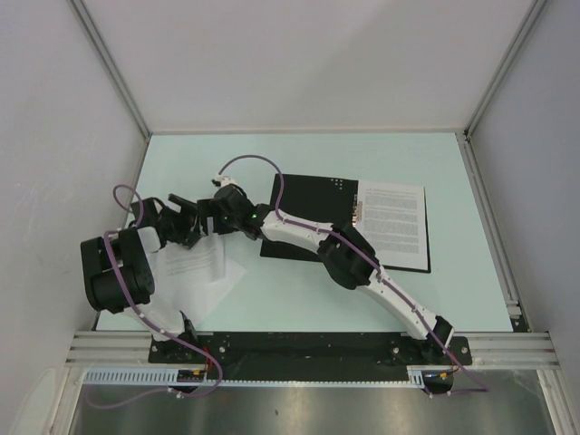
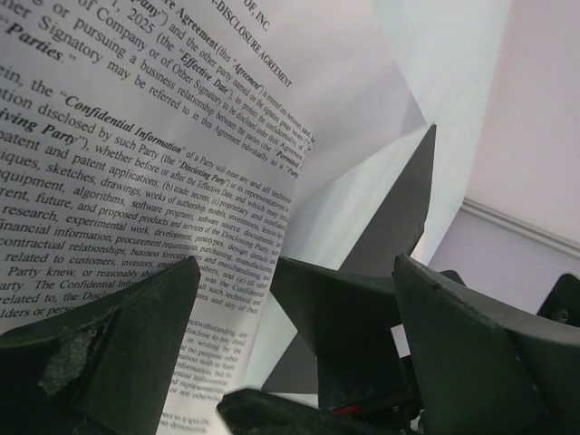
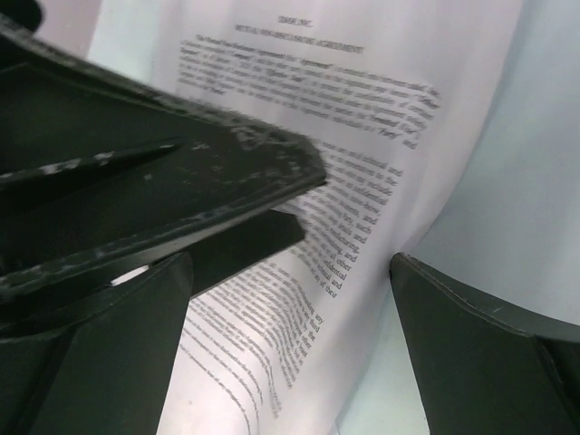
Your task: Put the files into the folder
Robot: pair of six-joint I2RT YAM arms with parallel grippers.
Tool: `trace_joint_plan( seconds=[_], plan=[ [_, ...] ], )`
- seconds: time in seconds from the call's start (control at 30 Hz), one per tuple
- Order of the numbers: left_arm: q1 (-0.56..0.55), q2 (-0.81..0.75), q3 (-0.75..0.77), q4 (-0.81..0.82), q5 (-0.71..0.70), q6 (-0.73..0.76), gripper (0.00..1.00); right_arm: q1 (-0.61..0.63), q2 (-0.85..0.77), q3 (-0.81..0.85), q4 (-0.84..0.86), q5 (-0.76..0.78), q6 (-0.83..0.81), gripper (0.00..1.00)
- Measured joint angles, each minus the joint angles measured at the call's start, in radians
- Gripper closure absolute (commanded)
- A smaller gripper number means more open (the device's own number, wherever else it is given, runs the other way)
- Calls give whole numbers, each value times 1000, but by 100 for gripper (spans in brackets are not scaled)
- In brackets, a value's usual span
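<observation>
White enclosure walls (image 1: 308, 63) close in the pale mint worktop (image 1: 299, 290) on three sides; an aluminium rail (image 1: 109, 346) runs along the near edge; a thin purple cable (image 1: 249, 161) loops above the right arm. From above, the two arms cross over the left half of the worktop and hide part of the loose files (image 1: 195, 267); in each wrist view the other arm's dark fingers cut across the page.

The left end effector (image 1: 192, 227) and the right end effector (image 1: 214, 217) meet tip to tip just above the far edge of those sheets; both stand wide open, gripping nothing. In the left wrist view the printed page (image 2: 136, 181) curves up beside the left-hand finger (image 2: 118, 362); whether it touches that finger is hard to tell. In the right wrist view the page (image 3: 362, 136) lies between the spread fingers (image 3: 480, 353), against the tip of the right-hand one.

The folder (image 1: 308, 213) lies open and flat to the right of centre, well apart from the loose files; one printed sheet (image 1: 391, 222) lies on its right half, beside the metal clip (image 1: 356, 213) at the spine.

The files are thin white paper with dense blocks of small black text; the folder's inside is matt black and rectangular; the fingers are dark, wedge-shaped and scuffed.
</observation>
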Motion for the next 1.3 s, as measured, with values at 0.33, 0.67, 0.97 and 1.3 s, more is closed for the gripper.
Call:
trace_joint_plan(
  seconds=[0.33, 0.67, 0.97, 1.3],
  plan=[
    [-19, 3, -36, 57, 64, -13, 1, -7, -108, -283, 280, -116, 54, 4],
    [-66, -10, -111, 132, 142, -113, 0, -57, -192, -493, 441, -268, 236, 6],
    [-77, -24, -117, 99, 151, -127, 0, -63, -220, -568, 490, -260, 278, 32],
    [-79, -37, -116, 72, 151, -117, 1, -66, -200, -574, 478, -212, 207, 72]
  ],
)
